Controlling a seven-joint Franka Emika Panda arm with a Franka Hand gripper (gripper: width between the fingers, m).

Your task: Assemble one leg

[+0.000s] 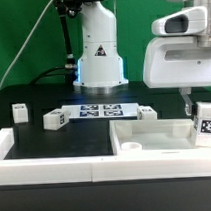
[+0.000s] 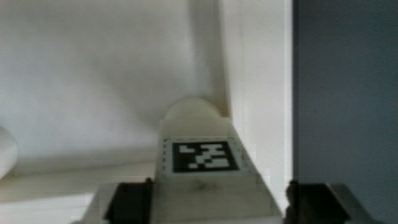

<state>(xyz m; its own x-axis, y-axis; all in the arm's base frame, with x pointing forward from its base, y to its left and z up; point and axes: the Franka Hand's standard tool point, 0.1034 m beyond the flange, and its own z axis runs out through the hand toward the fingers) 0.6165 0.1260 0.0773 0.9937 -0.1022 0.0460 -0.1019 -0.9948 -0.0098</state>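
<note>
The hand (image 1: 199,107) was mostly cut off at the exterior view's right edge, so couldn't tell its fingers' spacing there. Wrist view chopped the leg (image 2: 206,158) at its base, and the panel (image 2: 89,70) behind was blurry.

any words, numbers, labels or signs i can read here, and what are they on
No readable words or numbers anywhere.
Robot base: a dark triangular warning sign, too small to read.
Leg in the hand: black-and-white square tag, a pattern, not text.
Marker board: square tags, patterns only.
Loose leg: tag too small to make out.
</note>
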